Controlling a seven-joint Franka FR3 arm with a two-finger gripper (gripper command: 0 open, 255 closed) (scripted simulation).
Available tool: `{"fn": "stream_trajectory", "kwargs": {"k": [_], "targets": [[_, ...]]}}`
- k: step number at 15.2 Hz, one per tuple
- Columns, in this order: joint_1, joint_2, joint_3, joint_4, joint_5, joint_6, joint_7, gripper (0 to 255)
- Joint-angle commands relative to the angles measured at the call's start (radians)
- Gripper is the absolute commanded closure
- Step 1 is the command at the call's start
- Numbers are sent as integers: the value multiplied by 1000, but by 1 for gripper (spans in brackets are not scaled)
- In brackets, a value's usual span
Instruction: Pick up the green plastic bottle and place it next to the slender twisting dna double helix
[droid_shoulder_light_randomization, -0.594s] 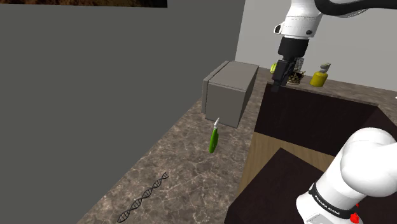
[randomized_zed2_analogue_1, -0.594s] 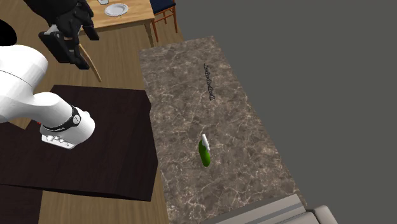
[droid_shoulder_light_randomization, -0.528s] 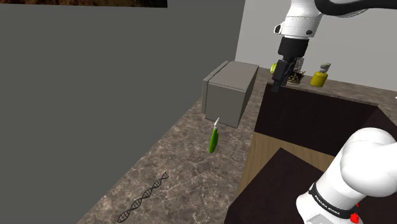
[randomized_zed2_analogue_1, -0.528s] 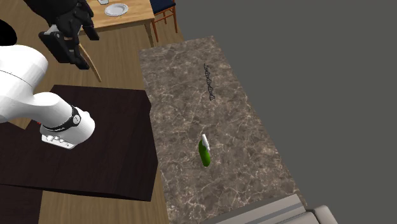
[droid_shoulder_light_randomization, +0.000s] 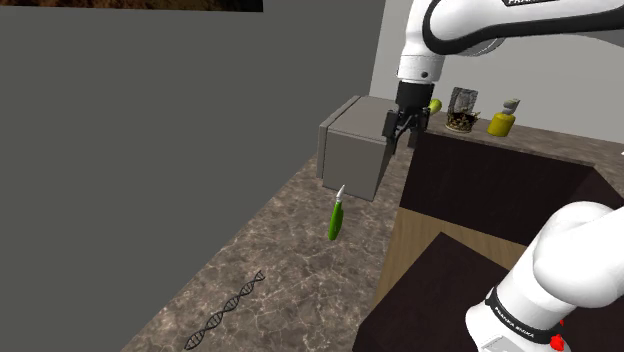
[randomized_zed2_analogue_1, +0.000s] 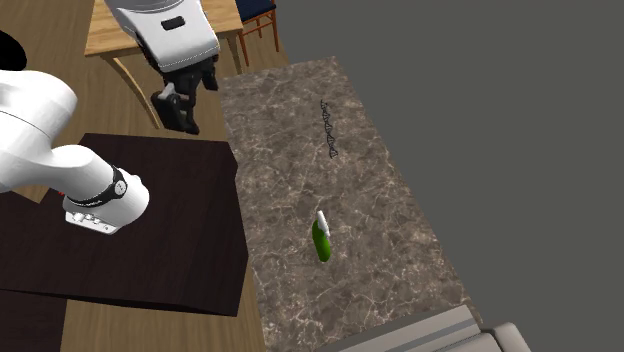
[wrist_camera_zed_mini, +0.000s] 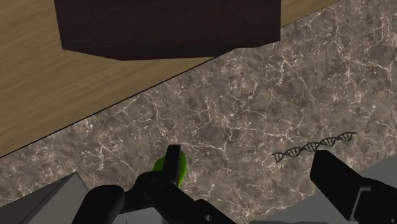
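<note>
Shoulder view: we see the end effector (droid_shoulder_light_randomization: 404, 130) hanging in the air in front of the grey box (droid_shoulder_light_randomization: 358, 150), fingers spread w/ nothing btw them. The green bottle (droid_shoulder_light_randomization: 335, 218) stands upright on the desk (droid_shoulder_light_randomization: 290, 270), white cap on top, near the box at the desk's far end. The DNA helix (droid_shoulder_light_randomization: 226, 309) lies flat toward the near end, closer to the wall-side edge & well apart from the bottle. Second exterior view: the end effector (randomized_zed2_analogue_1: 181, 107) sits off the desk's stand-side edge, near the corner closest to the wooden table (randomized_zed2_analogue_1: 105, 45). The green bottle (randomized_zed2_analogue_1: 321, 240) is approx mid-width of the desk, and the DNA helix (randomized_zed2_analogue_1: 328, 130) is nearer the wall-side edge. Wrist view: the end effector (wrist_camera_zed_mini: 248, 162) has its fingers wide apart, holding nothing. The green bottle (wrist_camera_zed_mini: 182, 167) peeks from behind one finger w/o being clasped, and the DNA helix (wrist_camera_zed_mini: 315, 146) lies by the other. The wooden floor (wrist_camera_zed_mini: 57, 83) & dark stand (wrist_camera_zed_mini: 165, 25) show past the desk's edge.
</note>
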Motion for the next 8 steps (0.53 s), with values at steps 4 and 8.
{"fn": "stream_trajectory", "kwargs": {"k": [4,8], "targets": [[-28,189,5,47,37,98,109,0],[-46,342,-1,102,66,162,187,0]]}}
